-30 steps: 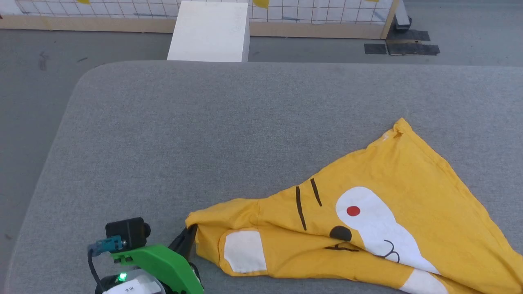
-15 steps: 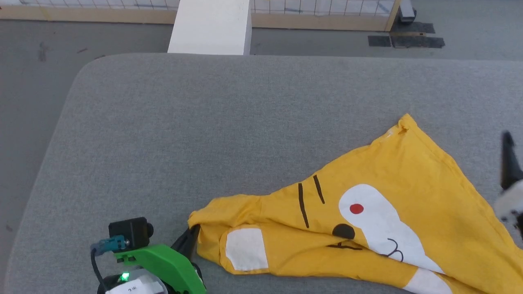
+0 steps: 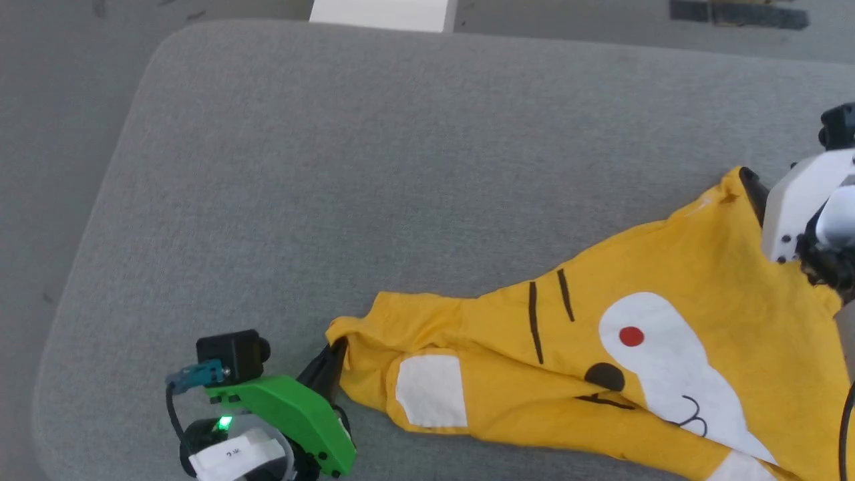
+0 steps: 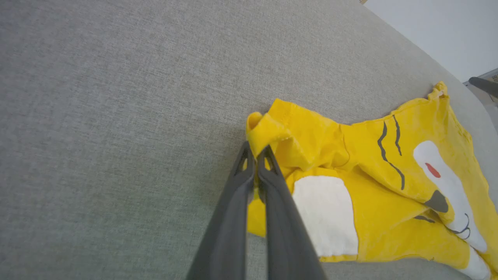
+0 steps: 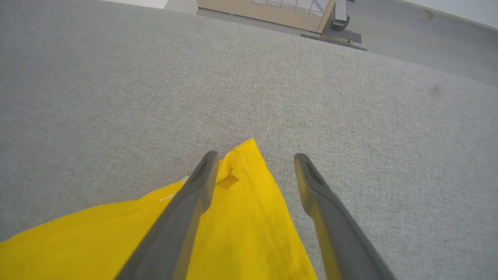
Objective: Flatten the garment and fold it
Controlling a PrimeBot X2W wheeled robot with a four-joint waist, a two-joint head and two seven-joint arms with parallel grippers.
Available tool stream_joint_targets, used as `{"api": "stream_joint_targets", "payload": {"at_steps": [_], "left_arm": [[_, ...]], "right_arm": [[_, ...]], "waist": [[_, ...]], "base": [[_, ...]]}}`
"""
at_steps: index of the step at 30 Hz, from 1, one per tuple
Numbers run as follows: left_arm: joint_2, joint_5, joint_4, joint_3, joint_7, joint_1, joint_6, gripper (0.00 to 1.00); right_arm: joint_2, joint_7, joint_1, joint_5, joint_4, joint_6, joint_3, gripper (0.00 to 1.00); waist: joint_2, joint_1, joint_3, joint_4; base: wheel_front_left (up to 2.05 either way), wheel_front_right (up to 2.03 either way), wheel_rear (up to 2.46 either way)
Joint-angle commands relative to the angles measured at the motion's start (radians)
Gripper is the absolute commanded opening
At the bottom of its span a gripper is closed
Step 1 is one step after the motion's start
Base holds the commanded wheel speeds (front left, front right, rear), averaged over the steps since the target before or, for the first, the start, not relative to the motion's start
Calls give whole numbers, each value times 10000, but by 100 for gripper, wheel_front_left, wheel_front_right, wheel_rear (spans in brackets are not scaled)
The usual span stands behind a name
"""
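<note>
Two dark fingers of the left gripper (image 4: pixel 253 153) are pressed together on a bunched edge of the garment (image 4: pixel 350 134), pinching the yellow cloth at their tips. In the head view that pinch sits at about 7 o'clock, with a green wrist housing (image 3: pixel 287 407) just below it.

The right gripper (image 5: pixel 255 157), at 3 o'clock in the head view, stands spread wide. The shirt's pointed corner lies between its fingertips, nothing is clamped, and whether a finger touches the cloth cannot be told.

From the pinched end the shirt fans out towards 4 o'clock, rumpled, face print up: white patches, red dot, black nose, black stripes. It lies on a grey padded surface (image 3: pixel 401 167). A white block (image 3: pixel 382 13) stands beyond the surface's far edge at 12 o'clock.
</note>
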Motion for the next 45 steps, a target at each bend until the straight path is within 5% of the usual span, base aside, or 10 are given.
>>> {"api": "stream_joint_targets", "payload": {"at_steps": [1,8,9,10,12,13,30,45], "left_arm": [[-62,105,73,-34,-93,-232,-63,0],[-213,78,250,-171,-251,-461,-178,0],[-222,75,271,-178,-264,-468,-181,0],[-231,68,295,-185,-277,-474,-183,0],[-242,55,335,-182,-309,-473,-181,0],[-243,51,356,-176,-322,-466,-174,0],[23,-53,369,163,-535,88,21,0],[-68,-512,135,760,-1442,-306,-373,0]], "right_arm": [[-67,393,-356,-107,254,33,10,100],[-105,2589,-1190,-663,1367,33,-295,100],[-90,2873,-1222,-742,1457,33,-343,61],[-69,3171,-1248,-841,1522,33,-411,41],[-3,3493,-1245,-940,1516,33,-512,5],[41,3456,-1218,-969,1420,33,-564,0],[1029,-2516,3050,205,-2459,33,-2229,0],[2295,-1203,7114,275,-6805,33,-3479,0]], "waist": [[0,0,531,501],[0,0,922,818],[0,0,933,826],[0,0,937,828],[0,0,915,802],[0,0,880,770],[0,0,-890,-706],[0,0,-1963,-1731]], "base": [[0,0,0],[0,0,0],[0,0,0],[0,0,0],[0,0,0],[0,0,0],[0,0,0],[0,0,0]]}}
